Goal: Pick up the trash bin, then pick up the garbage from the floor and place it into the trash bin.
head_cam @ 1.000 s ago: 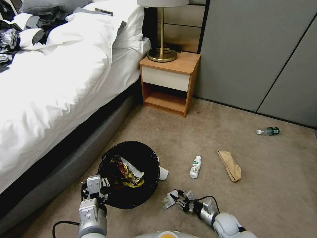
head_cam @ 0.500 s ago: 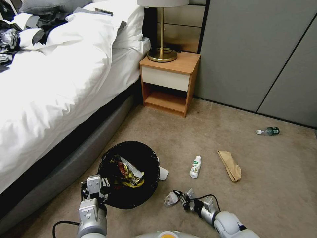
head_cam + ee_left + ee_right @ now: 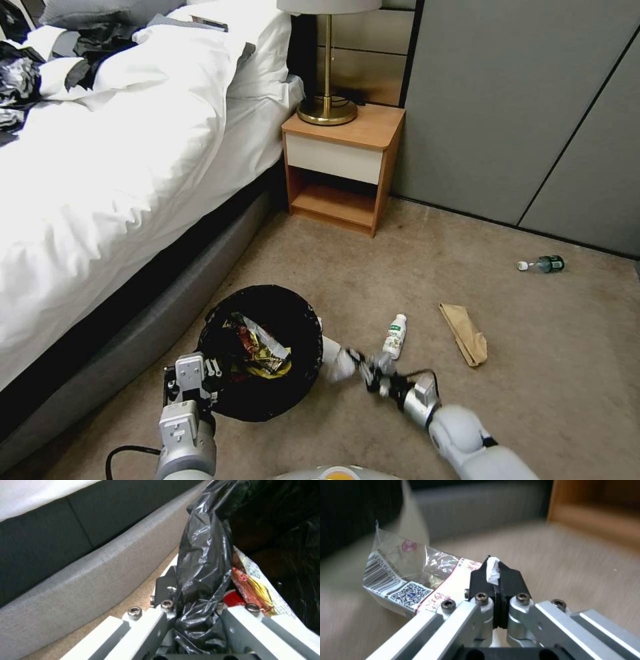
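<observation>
Beige carpet [image 3: 373, 267] covers the floor between a white-sheeted bed [image 3: 113, 167] and a wooden nightstand [image 3: 343, 167] on which a brass lamp [image 3: 327, 107] is stood. Beside the bed frame the trash bin [image 3: 263, 353] is seen, its black bag [image 3: 200, 562] folded over the rim. That rim and liner are pinched between the closed fingers of the left claw [image 3: 196, 620], so the bin is kept steady with its mouth upward as a target; snack wrappers [image 3: 257, 347] are already lying inside it.

A clear-and-white printed wrapper [image 3: 406, 580] is clamped by one corner in the fully closed right claw [image 3: 495, 580], the rest of it hanging free to one side. In the head view this right claw [image 3: 363, 365] is found just beside the bin's rim, on the side away from the bed, and the wrapper is judged to be on its way to the opening but not yet above it.

Left on the carpet are a small white bottle [image 3: 395, 336] close to the right claw, a brown paper bag [image 3: 465, 333] beyond it, and a dark bottle [image 3: 543, 265] well apart near the grey wall panels [image 3: 520, 113].
</observation>
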Robot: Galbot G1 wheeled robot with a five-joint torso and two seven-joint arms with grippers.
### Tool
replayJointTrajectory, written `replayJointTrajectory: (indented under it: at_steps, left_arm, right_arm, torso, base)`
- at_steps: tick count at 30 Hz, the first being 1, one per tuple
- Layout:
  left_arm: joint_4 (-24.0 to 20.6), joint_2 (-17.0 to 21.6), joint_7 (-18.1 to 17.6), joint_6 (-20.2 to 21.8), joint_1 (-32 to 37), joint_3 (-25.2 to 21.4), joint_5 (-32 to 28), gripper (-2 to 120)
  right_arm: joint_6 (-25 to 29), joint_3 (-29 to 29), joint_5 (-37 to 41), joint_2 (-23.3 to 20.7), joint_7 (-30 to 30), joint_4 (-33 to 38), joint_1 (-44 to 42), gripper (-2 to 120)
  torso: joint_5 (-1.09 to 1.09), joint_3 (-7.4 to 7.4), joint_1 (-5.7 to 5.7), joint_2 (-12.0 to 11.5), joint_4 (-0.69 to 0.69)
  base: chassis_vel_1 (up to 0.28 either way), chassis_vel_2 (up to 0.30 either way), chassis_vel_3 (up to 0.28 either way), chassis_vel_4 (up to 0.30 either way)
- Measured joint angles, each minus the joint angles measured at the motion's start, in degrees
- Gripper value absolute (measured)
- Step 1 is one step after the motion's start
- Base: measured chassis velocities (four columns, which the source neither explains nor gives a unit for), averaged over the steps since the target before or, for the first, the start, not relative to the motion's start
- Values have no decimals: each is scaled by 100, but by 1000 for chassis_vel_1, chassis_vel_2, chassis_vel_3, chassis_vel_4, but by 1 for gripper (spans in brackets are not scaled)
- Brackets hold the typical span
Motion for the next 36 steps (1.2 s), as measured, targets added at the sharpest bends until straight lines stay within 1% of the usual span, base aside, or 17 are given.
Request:
replayJointTrajectory:
  at_steps: [1,2,3,7,8,9,11,13,15,16,19,24,27,31,33,34,36]
  left_arm:
    - [0,0,0,0,0,0,0,1]
    - [0,0,0,0,0,0,0,1]
    - [0,0,0,0,0,0,0,1]
    - [0,0,0,0,0,0,0,1]
    - [0,0,0,0,0,0,0,1]
    - [0,0,0,0,0,0,0,1]
    - [0,0,0,0,0,0,0,1]
    - [0,0,0,0,0,0,0,1]
    - [0,0,0,0,0,0,0,1]
    - [0,0,0,0,0,0,0,1]
    - [0,0,0,0,0,0,0,1]
    - [0,0,0,0,0,0,0,1]
    - [0,0,0,0,0,0,0,1]
    - [0,0,0,0,0,0,0,1]
    - [0,0,0,0,0,0,0,1]
    - [0,0,0,0,0,0,0,1]
    - [0,0,0,0,0,0,0,1]
  right_arm:
    - [-1,76,49,-27,8,200,-16,0]
    - [-22,244,123,-78,23,649,-33,0]
    - [-22,244,123,-78,23,649,-33,0]
    - [-124,644,402,-201,147,1992,13,0]
    - [-124,644,402,-201,147,1992,13,0]
    - [-173,706,526,-233,197,2358,32,0]
    - [-200,720,591,-251,221,2528,40,0]
    - [-299,729,784,-330,269,3234,101,0]
    - [-325,713,814,-353,278,3406,109,0]
    - [-379,654,854,-396,286,3680,97,0]
    - [-447,457,844,-447,293,4080,-67,0]
    - [-452,171,608,-481,290,4181,-297,0]
    - [-401,-78,173,-510,294,3891,-399,0]
    - [-381,-335,-94,-537,353,3519,-373,0]
    - [-380,-356,-106,-538,356,3495,-367,0]
    - [-378,-542,-212,-531,390,3264,-289,0]
    - [-379,-631,-256,-511,403,3162,-248,0]
  torso:
    - [0,0,0,0,0]
    - [0,0,0,0,-1]
    - [0,0,0,0,-1]
    - [1,0,0,0,1]
    - [1,0,0,0,1]
    - [-1,0,0,0,0]
    - [0,0,0,0,0]
    - [0,0,0,0,1]
    - [0,0,0,0,1]
    - [0,0,0,0,1]
    - [0,0,0,0,0]
    - [0,0,0,0,0]
    - [1,0,0,0,0]
    - [1,0,0,0,0]
    - [1,0,0,0,0]
    - [0,0,0,0,0]
    - [1,0,0,0,0]
  base:
    - [0,0,0,0]
    - [0,0,0,0]
    - [0,0,0,0]
    - [0,0,0,0]
    - [0,0,0,0]
    - [0,0,0,0]
    - [0,0,0,0]
    - [0,0,0,0]
    - [0,0,0,0]
    - [0,0,0,0]
    - [0,0,0,0]
    - [0,0,0,0]
    - [0,0,0,0]
    - [0,0,0,0]
    - [0,0,0,0]
    - [0,0,0,0]
    - [0,0,0,0]
